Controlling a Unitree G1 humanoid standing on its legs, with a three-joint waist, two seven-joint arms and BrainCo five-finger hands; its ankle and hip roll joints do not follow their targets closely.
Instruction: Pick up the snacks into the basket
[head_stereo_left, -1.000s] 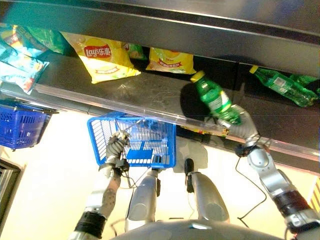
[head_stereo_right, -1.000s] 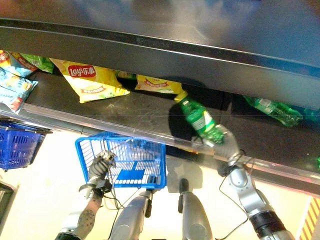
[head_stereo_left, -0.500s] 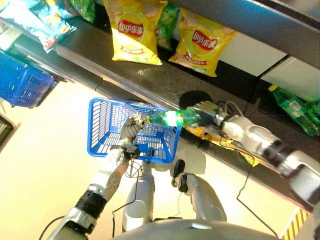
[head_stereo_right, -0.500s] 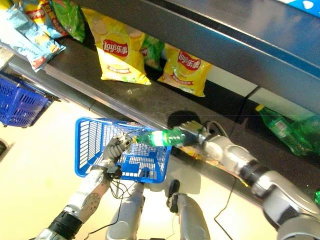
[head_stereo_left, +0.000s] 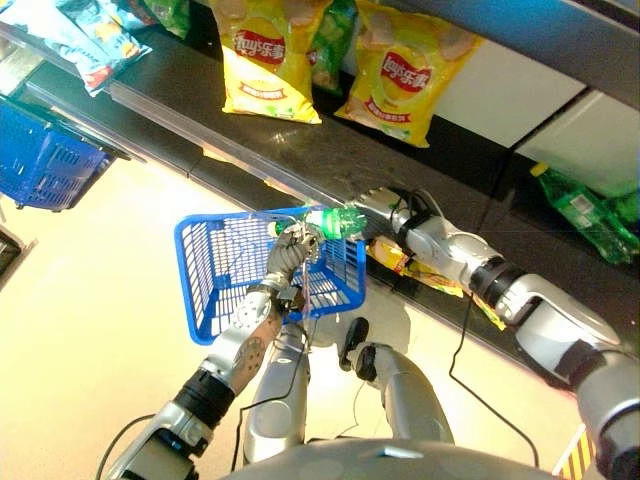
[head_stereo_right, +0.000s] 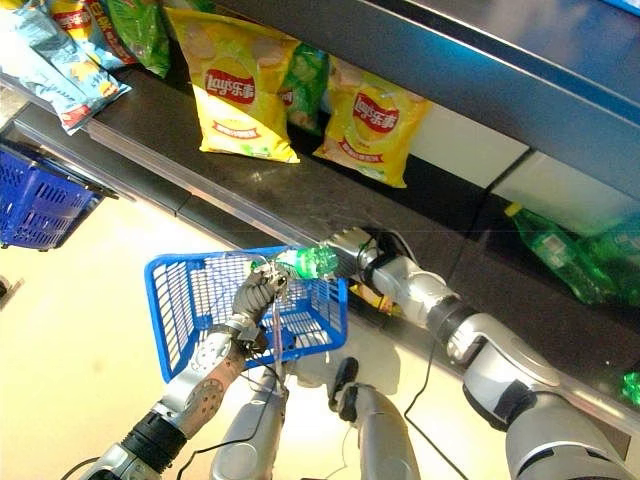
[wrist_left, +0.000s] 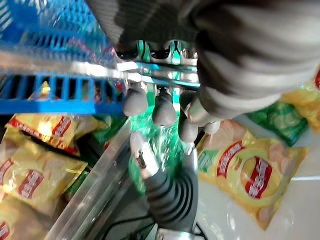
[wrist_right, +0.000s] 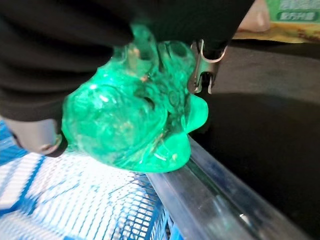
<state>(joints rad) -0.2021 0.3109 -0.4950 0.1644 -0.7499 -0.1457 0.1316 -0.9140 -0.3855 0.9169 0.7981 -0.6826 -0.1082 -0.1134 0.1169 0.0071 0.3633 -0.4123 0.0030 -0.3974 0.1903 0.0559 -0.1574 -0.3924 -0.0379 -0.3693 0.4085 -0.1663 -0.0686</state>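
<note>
My right hand (head_stereo_left: 380, 212) is shut on a green plastic bottle (head_stereo_left: 335, 222), held lying sideways with its cap toward my left hand. The bottle hangs over the far rim of the blue wire basket (head_stereo_left: 215, 270), just in front of the shelf's edge. My left hand (head_stereo_left: 290, 255) is shut on the basket's metal handle, its fingers (wrist_left: 162, 107) curled round the wire. In the right wrist view the bottle (wrist_right: 130, 120) sits under the hand's dark cover, above the basket's mesh (wrist_right: 90, 210).
Two yellow chip bags (head_stereo_left: 265, 65) (head_stereo_left: 405, 75) lie on the dark shelf above. More green bottles (head_stereo_left: 585, 210) lie at its right, blue snack bags (head_stereo_left: 90, 40) at its left. A second blue basket (head_stereo_left: 40, 165) hangs at left. The shelf's clear rail (wrist_right: 220, 195) runs beside the bottle.
The right hand has carried the bottle off the shelf and leftward to the basket's rim. The left hand has lifted the basket closer to the shelf. The camera has shifted too.
</note>
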